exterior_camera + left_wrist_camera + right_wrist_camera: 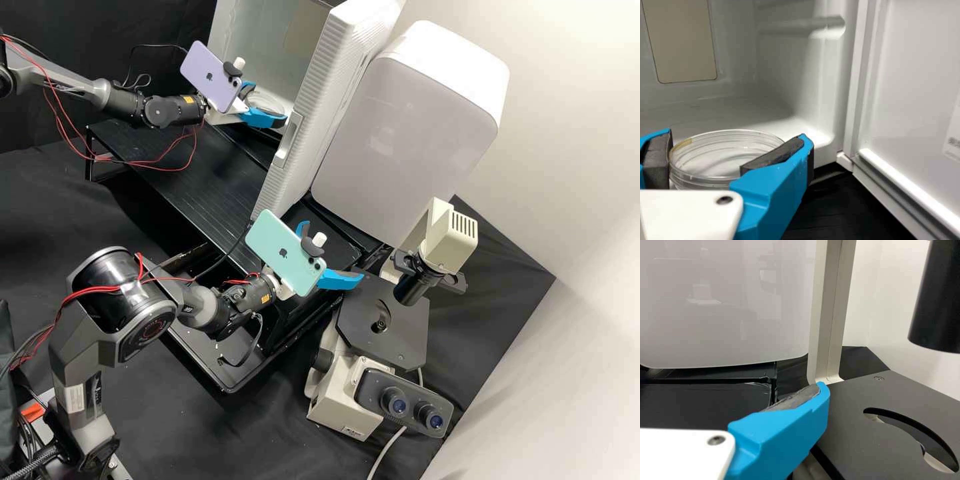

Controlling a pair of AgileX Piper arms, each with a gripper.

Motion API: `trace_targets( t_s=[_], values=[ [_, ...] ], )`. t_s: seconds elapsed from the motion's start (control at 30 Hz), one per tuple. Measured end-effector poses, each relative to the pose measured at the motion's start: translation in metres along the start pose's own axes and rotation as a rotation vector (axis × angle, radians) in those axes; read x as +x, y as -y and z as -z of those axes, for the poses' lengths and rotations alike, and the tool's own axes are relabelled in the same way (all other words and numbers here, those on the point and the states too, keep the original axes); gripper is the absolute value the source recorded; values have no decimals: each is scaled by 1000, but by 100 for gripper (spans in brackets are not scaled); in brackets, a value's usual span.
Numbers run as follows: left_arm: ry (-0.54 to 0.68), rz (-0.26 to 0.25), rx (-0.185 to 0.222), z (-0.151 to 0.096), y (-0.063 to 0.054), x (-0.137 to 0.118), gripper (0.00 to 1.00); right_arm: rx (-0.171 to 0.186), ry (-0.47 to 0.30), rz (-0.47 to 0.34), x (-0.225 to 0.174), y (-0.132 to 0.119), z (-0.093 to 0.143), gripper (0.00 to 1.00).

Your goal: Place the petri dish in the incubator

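Left gripper [261, 105], upper left, fingers clasping the petri dish [715, 160] at the incubator [805, 75] mouth; release outstanding. Right gripper [333, 257] fingers wide, empty.

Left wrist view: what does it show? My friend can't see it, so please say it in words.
The left gripper clasps a clear, round petri dish between its two blue fingers, right at the opening of the white incubator. The incubator's white inside lies beyond the dish, and its open door stands alongside.
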Motion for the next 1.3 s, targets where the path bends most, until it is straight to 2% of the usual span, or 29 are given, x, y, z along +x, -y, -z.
trace_targets(
  t_s=[0.2,0.4,0.47,0.67,0.93,1.3],
  values=[
    [-34,3,10,2,0,9,0,0,0,0,0,0,0,100],
    [-43,18,53,5,6,19,0,0,0,0,0,0,0,100],
    [-52,11,45,5,2,21,0,0,0,0,0,0,0,100],
    [-76,31,9,9,-3,29,0,0,0,0,0,0,0,100],
    [-101,29,18,12,-6,40,0,0,0,0,0,0,0,100],
    [-114,57,31,7,-12,56,0,0,0,0,0,0,0,100]
  ],
)
